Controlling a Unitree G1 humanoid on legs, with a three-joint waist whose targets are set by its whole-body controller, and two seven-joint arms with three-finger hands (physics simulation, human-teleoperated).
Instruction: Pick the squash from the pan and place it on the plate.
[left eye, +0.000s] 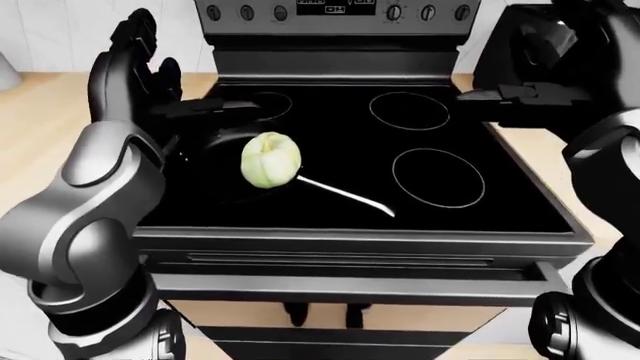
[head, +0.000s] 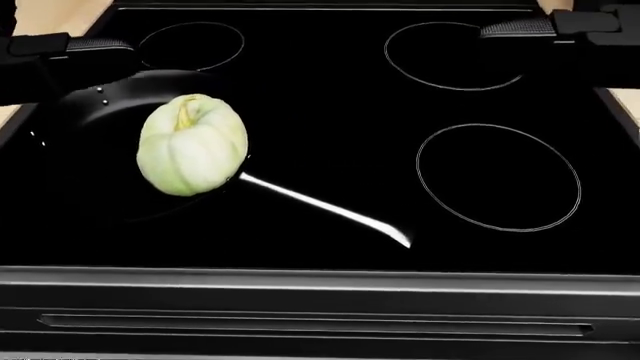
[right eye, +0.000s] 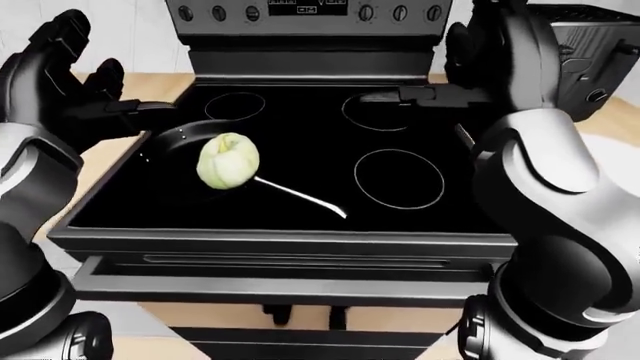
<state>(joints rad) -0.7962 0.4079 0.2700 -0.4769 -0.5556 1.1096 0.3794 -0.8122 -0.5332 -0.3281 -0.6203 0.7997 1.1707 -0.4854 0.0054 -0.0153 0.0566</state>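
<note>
Nothing of task done yet: squash (head: 191, 145) sits in pan (head: 80, 124) on stove (left eye: 480, 217), ungrasped. Left hand (left eye: 135, 71) raised above and left of pan, fingers spread, holding nothing; right hand (right eye: 500, 49) raised well to squash's far side, near upper right burner, also spread and empty. Grasp, lift, placing all remain. Plate partly seen at right edge of right eye view, behind right arm. Head view shows squash ribs and pan handle (head: 330, 210) closely; eye views alone show both arms, control knobs (left eye: 395, 11); all views show wooden tabletop (left eye: 30, 112) beside left hand.
</note>
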